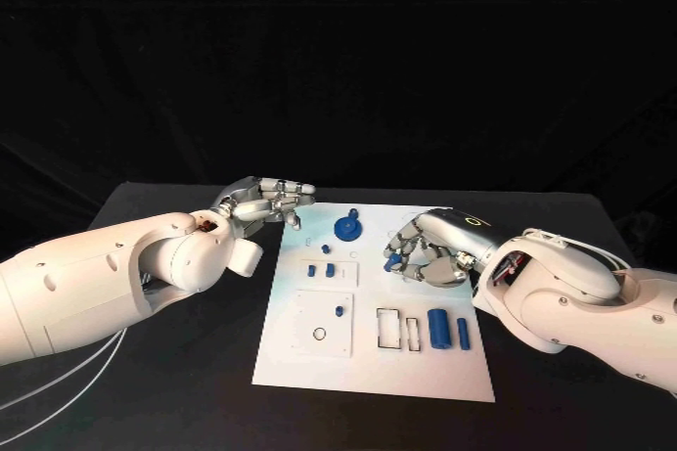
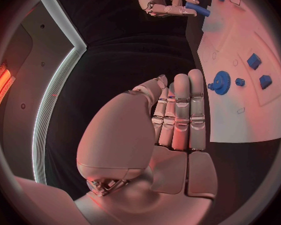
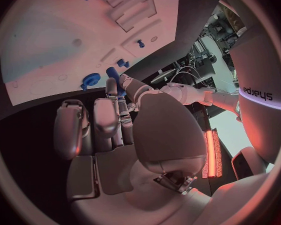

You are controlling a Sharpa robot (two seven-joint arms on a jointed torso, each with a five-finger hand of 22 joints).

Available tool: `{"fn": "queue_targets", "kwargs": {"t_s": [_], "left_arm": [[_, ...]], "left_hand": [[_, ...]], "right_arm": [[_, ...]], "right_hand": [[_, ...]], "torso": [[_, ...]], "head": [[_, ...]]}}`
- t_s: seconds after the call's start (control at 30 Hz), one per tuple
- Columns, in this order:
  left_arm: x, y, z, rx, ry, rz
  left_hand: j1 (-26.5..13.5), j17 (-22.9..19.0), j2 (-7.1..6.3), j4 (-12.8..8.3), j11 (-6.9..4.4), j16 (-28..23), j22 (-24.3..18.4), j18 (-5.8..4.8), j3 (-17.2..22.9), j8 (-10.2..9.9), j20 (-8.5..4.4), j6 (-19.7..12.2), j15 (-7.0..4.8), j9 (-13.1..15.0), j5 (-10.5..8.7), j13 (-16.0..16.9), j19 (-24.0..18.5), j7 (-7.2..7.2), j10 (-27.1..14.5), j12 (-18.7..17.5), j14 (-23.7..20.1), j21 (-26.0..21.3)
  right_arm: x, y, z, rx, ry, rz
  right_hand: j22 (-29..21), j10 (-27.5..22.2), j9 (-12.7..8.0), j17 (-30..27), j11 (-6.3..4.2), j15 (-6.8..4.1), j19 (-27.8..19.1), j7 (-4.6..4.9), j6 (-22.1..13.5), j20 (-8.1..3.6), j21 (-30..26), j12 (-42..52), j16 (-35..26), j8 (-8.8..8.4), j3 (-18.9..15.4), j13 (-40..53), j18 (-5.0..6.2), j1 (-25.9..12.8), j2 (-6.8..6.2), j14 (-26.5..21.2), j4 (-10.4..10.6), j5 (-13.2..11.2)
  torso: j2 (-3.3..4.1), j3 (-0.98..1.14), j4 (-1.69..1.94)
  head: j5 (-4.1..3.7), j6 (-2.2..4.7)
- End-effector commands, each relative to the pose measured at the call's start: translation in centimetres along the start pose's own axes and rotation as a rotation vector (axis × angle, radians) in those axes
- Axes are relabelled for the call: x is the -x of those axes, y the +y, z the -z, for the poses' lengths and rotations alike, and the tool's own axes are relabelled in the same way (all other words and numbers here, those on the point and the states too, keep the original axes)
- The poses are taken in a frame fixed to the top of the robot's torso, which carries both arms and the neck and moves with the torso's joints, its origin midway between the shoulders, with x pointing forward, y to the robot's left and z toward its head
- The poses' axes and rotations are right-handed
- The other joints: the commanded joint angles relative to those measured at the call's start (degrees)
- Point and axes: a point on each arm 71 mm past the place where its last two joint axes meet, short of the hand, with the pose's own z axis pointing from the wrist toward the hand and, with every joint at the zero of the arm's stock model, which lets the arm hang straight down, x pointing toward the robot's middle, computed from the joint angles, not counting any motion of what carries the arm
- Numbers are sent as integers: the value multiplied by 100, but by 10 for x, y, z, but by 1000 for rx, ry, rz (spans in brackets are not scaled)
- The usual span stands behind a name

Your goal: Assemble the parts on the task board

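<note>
Right robot hand (image 1: 428, 250) pinches a blue peg (image 1: 392, 262) over the task board (image 1: 370, 373); left robot hand (image 1: 265, 202) hovers empty, fingers straight.

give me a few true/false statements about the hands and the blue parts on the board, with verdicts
1. The right hand holds a blue part over the task board. True; the left wrist view shows a blue piece between its fingers.
2. The left hand grips the blue gear. False: the left hand holds nothing and sits beside the board's far left edge, apart from the gear.
3. Two blue cylinders lie side by side at the board's right side. True.
4. The gear lies at the near edge of the board. False: it lies at the far end.
5. Both hands rest flat on the board. False: the left is off the board and the right is raised over it.
</note>
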Motion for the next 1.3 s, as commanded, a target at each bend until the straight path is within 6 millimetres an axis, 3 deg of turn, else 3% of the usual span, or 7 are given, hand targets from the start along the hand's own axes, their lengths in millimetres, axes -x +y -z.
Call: {"fn": "queue_targets", "kwargs": {"t_s": [0.03,0.13,0.4,0.63,0.93,1.3], "left_arm": [[-3,0,-1,-5,22,3],[-3,0,-1,-4,26,4],[-4,1,-1,-7,34,6],[-7,1,-2,-7,39,7],[-9,1,-4,-7,45,8],[-10,2,-4,-6,46,9]], "left_hand": [[12,-10,31,-29,6,-17,-9,83,9,-15,-4,-31,1,-8,18,6,-40,-9,-40,32,-56,-31],[12,-11,32,-30,7,-17,-9,83,8,-16,-4,-33,1,-8,17,6,-41,-7,-42,32,-58,-32],[13,-13,34,-33,11,-18,-9,81,5,-17,-4,-41,4,-10,17,6,-43,-5,-52,33,-64,-34],[7,-15,37,-30,14,-19,-9,80,1,-17,-2,-43,6,-11,15,7,-45,-3,-57,36,-68,-35],[6,-16,40,-30,14,-18,-9,80,-1,-16,-1,-44,7,-11,15,8,-46,-3,-58,38,-69,-36],[6,-17,41,-31,14,-18,-9,80,-2,-15,-1,-44,8,-11,15,9,-47,-3,-59,40,-71,-37]], "right_arm": [[-3,16,-3,54,-18,-50],[-11,27,-7,89,-12,-50],[-48,64,-19,200,37,-88],[-74,83,-27,246,83,-115],[-99,85,-33,242,139,-122],[-109,79,-35,209,185,-69]], "right_hand": [[350,-23,86,12,-2,-13,-13,28,34,-32,-22,-28,-5,27,28,-3,-82,16,-26,131,-18,39],[356,-20,89,19,2,-10,-10,33,33,-31,-15,-28,3,28,23,-2,-84,8,-33,133,-15,53],[348,-40,91,14,16,-1,-15,53,6,-25,-31,-44,3,14,20,-5,-81,-4,-44,133,-14,89],[345,-52,92,11,24,4,-17,63,-7,-21,-37,-53,3,7,19,-6,-80,-12,-45,133,-10,101],[343,-61,93,12,33,11,-18,74,-20,-17,-42,-60,6,0,13,-7,-79,-25,-48,134,-4,109],[360,-63,97,37,42,20,-8,83,-28,-9,-21,-64,32,-4,-6,-6,-85,-56,-54,141,12,113]], "torso": [[9,-1,-3],[10,-2,-15],[22,8,1],[8,-5,-12],[4,-6,-5],[11,-5,-9]], "head": [[46,-23],[74,-21],[170,-75],[228,-147],[281,-186],[318,-254]]}}
